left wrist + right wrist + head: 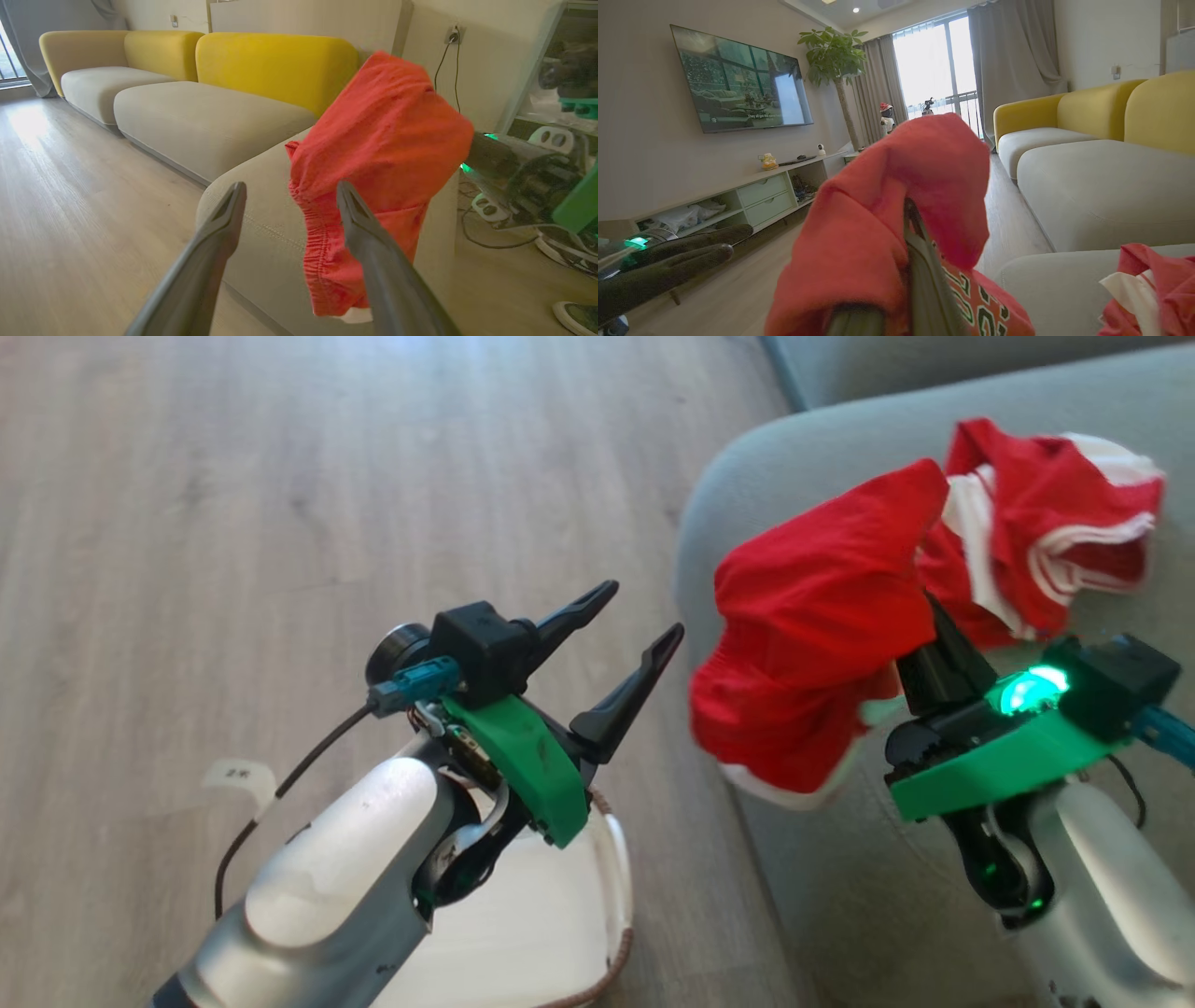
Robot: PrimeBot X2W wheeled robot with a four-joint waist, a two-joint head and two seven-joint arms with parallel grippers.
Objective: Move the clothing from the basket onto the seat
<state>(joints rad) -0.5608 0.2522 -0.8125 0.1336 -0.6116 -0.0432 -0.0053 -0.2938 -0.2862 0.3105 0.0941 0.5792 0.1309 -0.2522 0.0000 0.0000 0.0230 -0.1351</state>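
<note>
A red garment (812, 616) hangs over the seat (794, 457) edge, pinched in the closed right gripper (934, 625); its lettering (971, 298) is too folded to read. A second garment (1055, 532) lies on the seat. The left gripper (644, 609) gapes wide, empty, above the basket (618, 877).

bunched red clothing (812, 616) above grey seat (775, 457)

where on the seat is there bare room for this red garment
Free: seat corner between its rounded edge and the heaped red-and-white garment; also the strip below the held red garment. Crowded at far right, by the heap.
</note>
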